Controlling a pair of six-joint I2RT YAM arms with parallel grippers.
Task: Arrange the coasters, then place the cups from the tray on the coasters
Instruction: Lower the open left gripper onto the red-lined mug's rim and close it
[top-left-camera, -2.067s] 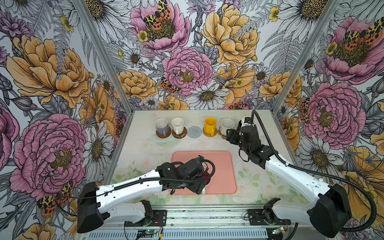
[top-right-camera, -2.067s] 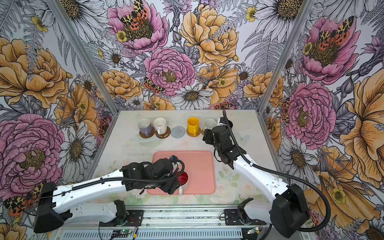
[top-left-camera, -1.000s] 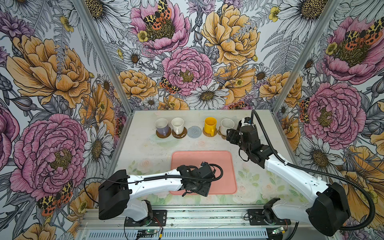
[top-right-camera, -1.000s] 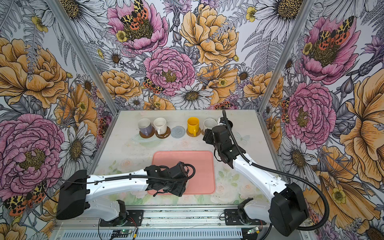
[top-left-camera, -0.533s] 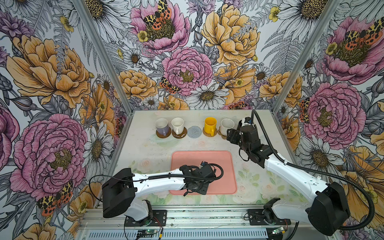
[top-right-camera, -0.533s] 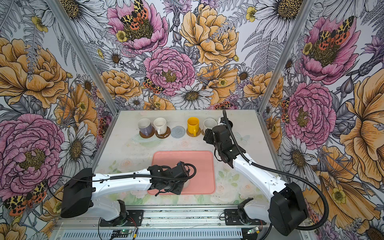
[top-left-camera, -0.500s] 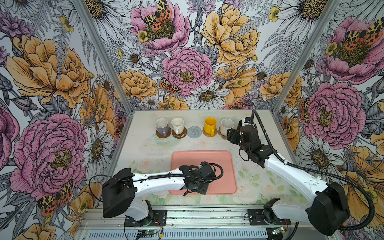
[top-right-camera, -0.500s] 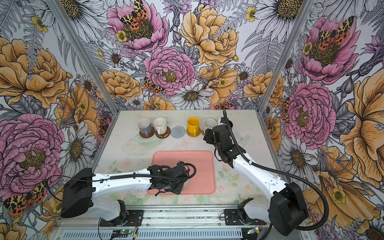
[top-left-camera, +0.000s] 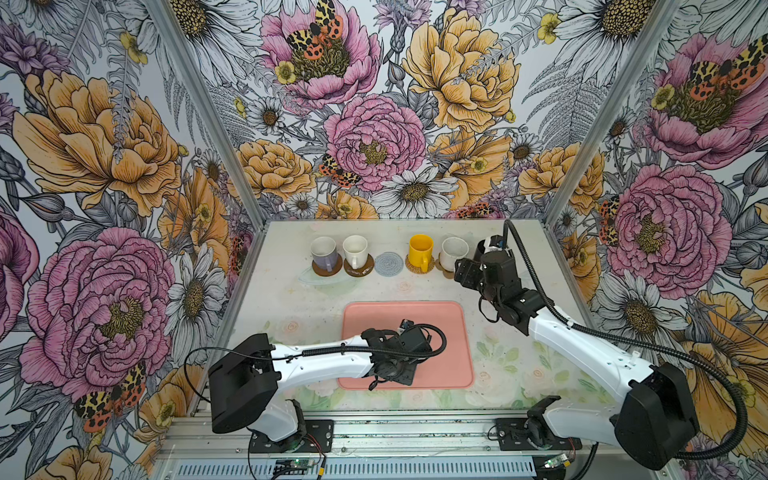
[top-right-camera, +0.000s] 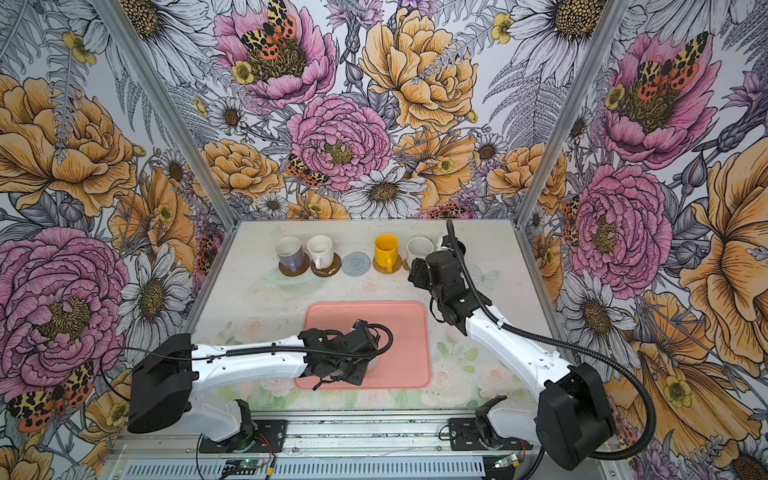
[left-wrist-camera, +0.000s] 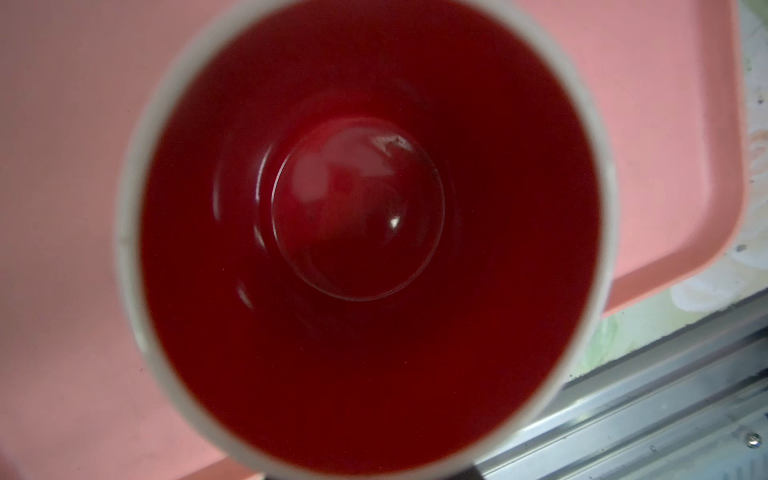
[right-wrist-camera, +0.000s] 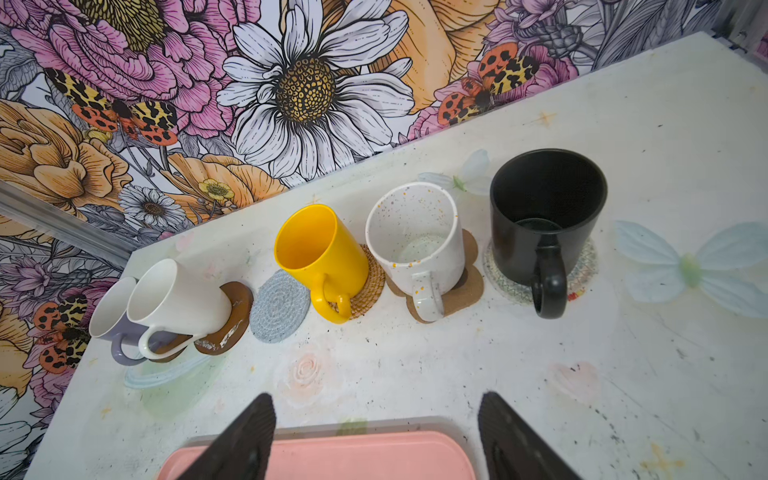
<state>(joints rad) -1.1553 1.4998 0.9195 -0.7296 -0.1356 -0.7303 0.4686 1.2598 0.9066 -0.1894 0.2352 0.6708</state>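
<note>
My left gripper (top-left-camera: 398, 362) hangs over the near part of the salmon-pink tray (top-left-camera: 451, 332), straight above the white cup with the red inside (left-wrist-camera: 357, 208). That cup fills the left wrist view and hides the jaws. My right gripper (right-wrist-camera: 376, 440) is open and empty, hovering between the tray's far edge (right-wrist-camera: 353, 453) and the row of coasters. In that row stand the lavender (top-left-camera: 324, 254), plain white (top-left-camera: 355, 251), yellow (top-left-camera: 419, 251), speckled (top-left-camera: 454, 251) and black (right-wrist-camera: 548, 208) cups, each on a coaster. The grey-blue woven coaster (top-left-camera: 388, 264) is bare.
The floral back wall rises just behind the cup row. The metal rail (left-wrist-camera: 665, 395) runs close along the tray's near edge. The right arm (top-left-camera: 582, 349) crosses the table's right side.
The left wrist has settled down over the red-inside cup near the tray's front edge, so the cup no longer shows in the top views. The right arm has not moved.
</note>
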